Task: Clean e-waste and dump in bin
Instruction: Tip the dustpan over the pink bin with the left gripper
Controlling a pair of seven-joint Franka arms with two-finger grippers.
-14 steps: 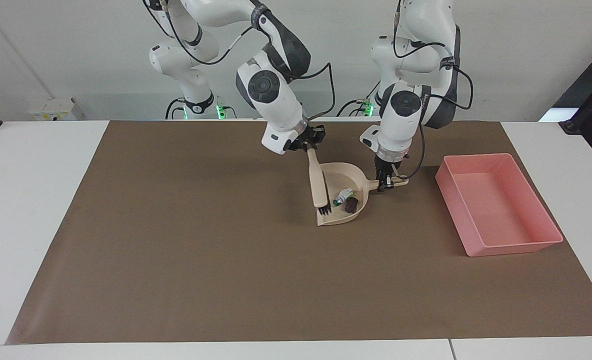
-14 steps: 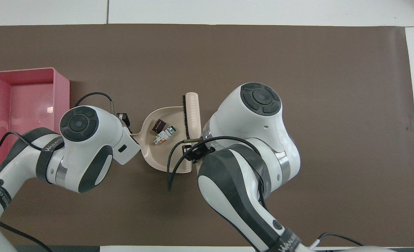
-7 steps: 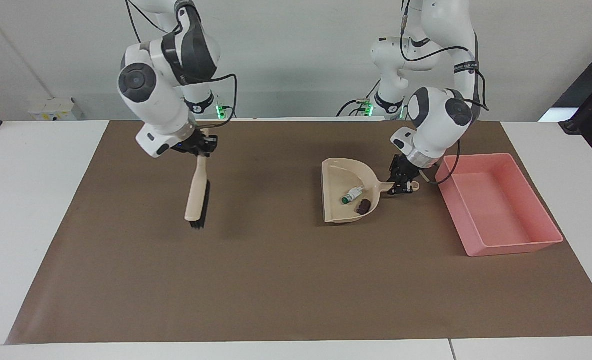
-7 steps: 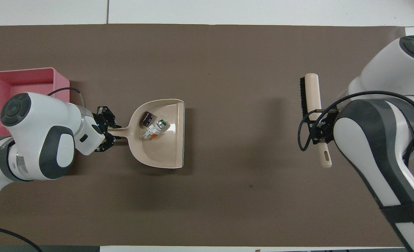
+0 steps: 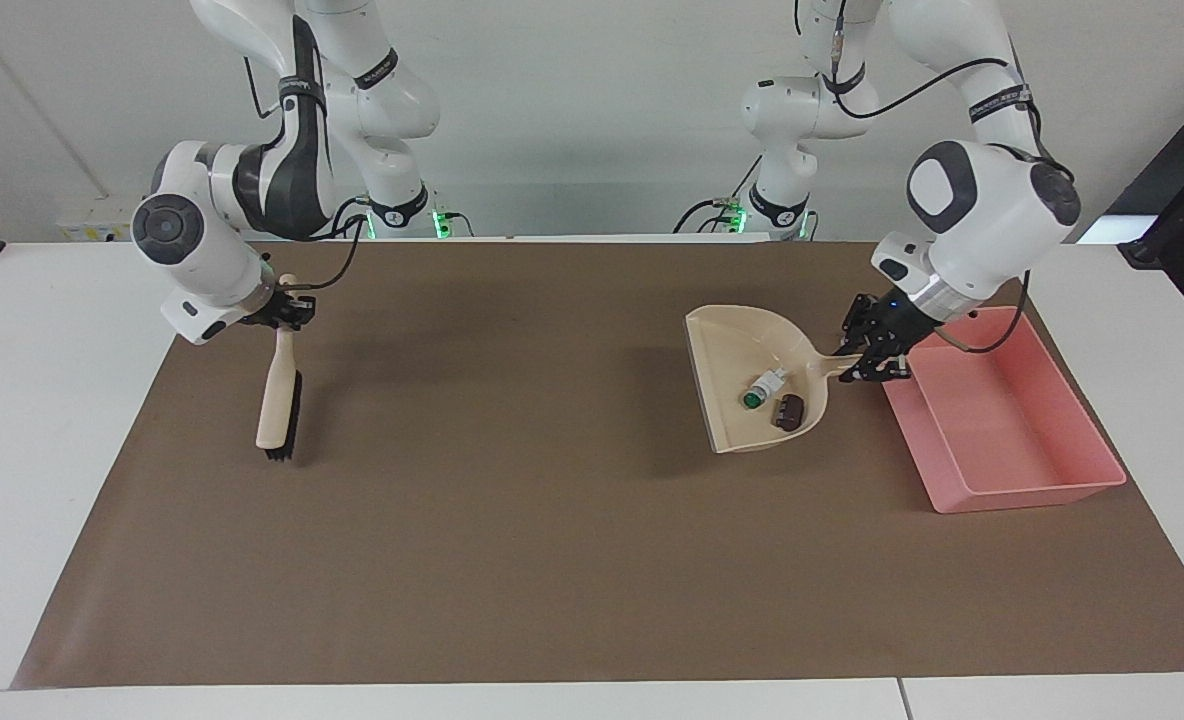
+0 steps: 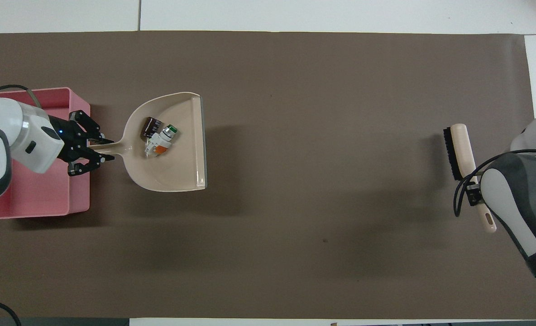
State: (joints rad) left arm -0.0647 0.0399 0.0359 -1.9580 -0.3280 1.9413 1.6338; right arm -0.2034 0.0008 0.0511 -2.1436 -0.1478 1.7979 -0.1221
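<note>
Dustpan [image 5: 742, 385] holds the e-waste [image 5: 774, 398] (both pieces) beside the bin [image 5: 1012, 480].

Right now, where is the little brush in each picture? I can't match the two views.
Facing view: brush hangs from the right gripper at picture-left.
Overhead view: brush at the picture's right edge.
Shared landmark: pink bin, at the table's opposite end.
</note>
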